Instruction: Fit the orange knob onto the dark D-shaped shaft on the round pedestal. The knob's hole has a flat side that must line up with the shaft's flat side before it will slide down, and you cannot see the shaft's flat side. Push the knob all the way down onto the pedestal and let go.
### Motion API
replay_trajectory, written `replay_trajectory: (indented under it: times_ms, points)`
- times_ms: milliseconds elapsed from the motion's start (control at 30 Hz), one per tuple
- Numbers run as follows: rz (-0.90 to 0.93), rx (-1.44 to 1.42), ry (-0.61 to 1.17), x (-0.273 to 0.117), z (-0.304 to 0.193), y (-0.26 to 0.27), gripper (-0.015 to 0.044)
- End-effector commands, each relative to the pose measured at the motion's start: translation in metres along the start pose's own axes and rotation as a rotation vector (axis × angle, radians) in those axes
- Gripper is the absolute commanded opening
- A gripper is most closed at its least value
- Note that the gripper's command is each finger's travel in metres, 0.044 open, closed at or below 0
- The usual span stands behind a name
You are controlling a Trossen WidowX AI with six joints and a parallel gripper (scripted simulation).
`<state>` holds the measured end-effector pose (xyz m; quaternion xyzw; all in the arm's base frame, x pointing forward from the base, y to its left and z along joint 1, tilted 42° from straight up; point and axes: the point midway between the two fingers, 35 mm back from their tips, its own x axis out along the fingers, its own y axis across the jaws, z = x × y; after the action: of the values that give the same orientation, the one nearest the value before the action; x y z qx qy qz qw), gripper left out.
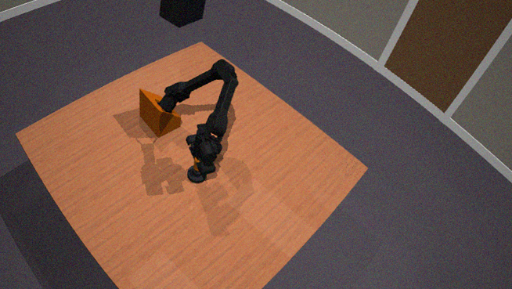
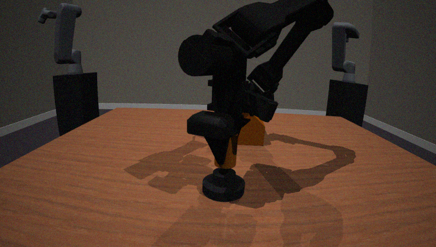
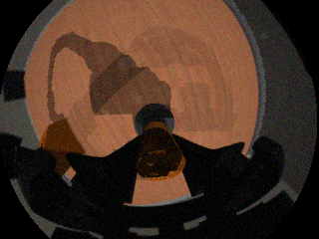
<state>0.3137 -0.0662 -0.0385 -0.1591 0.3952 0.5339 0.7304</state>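
Note:
The orange knob (image 2: 232,157) (image 3: 160,154) is held upright between the fingers of my gripper (image 2: 225,159) (image 3: 156,137), which is shut on it. The knob's lower end is just above the raised middle of the dark round pedestal (image 2: 223,188) (image 3: 142,119) (image 1: 196,175). In the exterior view a narrow dark part shows between the knob's bottom and the pedestal's collar; whether the knob's hole is around the shaft tip cannot be told. The shaft's flat side is hidden. One finger covers part of the knob in the exterior view.
An orange wedge-shaped block (image 1: 151,115) (image 2: 252,131) (image 3: 62,144) stands on the wooden table (image 1: 266,211) beside the arm's base, behind the pedestal in the exterior view. Black stands (image 2: 76,104) (image 2: 345,98) with grey arms are beyond the table.

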Motion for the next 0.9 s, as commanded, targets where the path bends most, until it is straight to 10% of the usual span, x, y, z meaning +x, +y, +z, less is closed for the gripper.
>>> replay_trajectory:
  times_ms: [0, 867]
  points:
    - [-0.001, -0.007, -0.002, 0.0009, 0.0006, -0.0005, 0.0000]
    - [-0.002, -0.217, -0.002, 0.0008, 0.0002, -0.0004, 0.0000]
